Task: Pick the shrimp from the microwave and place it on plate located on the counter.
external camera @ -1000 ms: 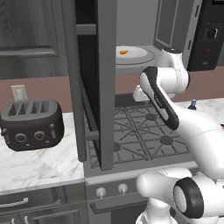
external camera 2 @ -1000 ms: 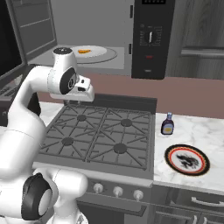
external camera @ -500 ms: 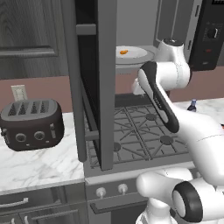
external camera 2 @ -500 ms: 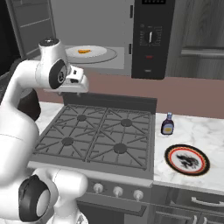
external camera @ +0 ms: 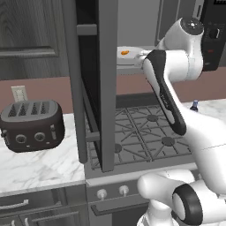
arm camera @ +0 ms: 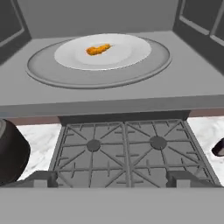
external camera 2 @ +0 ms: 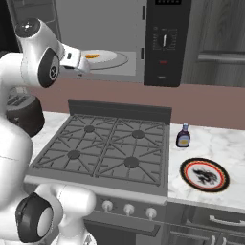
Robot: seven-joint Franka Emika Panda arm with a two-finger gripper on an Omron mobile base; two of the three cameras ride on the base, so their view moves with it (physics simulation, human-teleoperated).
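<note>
I see the shrimp (arm camera: 98, 49) lying on a white dish (arm camera: 127, 54) inside the microwave (external camera 2: 119, 28), a little toward 10 o'clock of the dish's middle in my hand view. It touches nothing but the dish. The dish sits on a wider grey turntable (arm camera: 43, 72) on the cavity floor. From the left base camera the shrimp (external camera: 125, 52) shows as an orange speck just past the edge of the open door (external camera: 95, 79), which stands tall and dark at 10 o'clock of the stovetop. The black control panel (external camera 2: 164, 43) with its knob is at 3 o'clock of the cavity in the right base view.

My gripper (external camera 2: 82, 63) hangs at the mouth of the cavity, at about 9 o'clock of the dish in the right base view, clear of the shrimp and holding nothing. In the hand view the two tips (arm camera: 41, 178) sit far apart at the bottom corners, so the jaws are spread wide.

Below the microwave is the stovetop (external camera 2: 103, 150) with its four burners. At 3 o'clock of it, on the counter (external camera 2: 225, 148), stands a small dark bottle (external camera 2: 183, 135), and just at 5 o'clock of the bottle lies the plate (external camera 2: 204, 174) with a red rim and dark pattern, apart from the bottle. On the other side, the counter carries a dark toaster (external camera: 32, 125) at 9 o'clock of the stovetop, below a wall outlet (external camera: 18, 93).
</note>
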